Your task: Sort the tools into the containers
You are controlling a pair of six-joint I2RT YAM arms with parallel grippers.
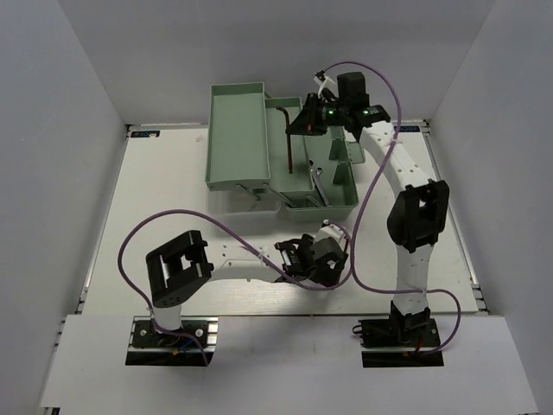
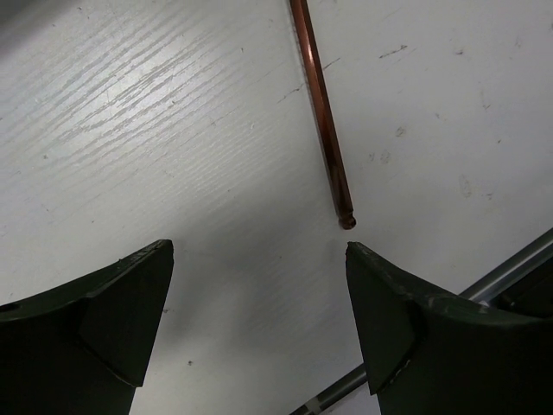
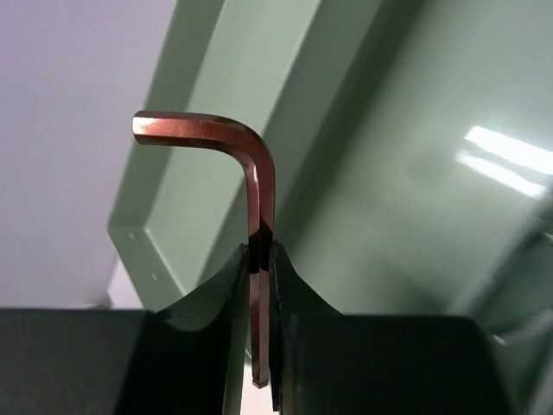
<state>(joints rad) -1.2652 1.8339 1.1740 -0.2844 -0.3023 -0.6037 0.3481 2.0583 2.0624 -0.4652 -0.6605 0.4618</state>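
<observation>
White desk (image 2: 155,130) below: my right fingers (image 3: 246,298) clamp a reddish-brown L-shaped hex key (image 3: 259,173) above the pale mint-green toolbox tray (image 3: 371,173) at twelve o'clock. My left fingers (image 2: 384,303) gape empty; another long copper-brown hex key (image 2: 321,104) lies unsorted at their twelve o'clock.

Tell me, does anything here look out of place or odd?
One hex key lies loose on the table, outside the toolbox, just ahead of the open left pincer. The right pincer pinches a second key above a tray. Nothing looks spilled or broken.
</observation>
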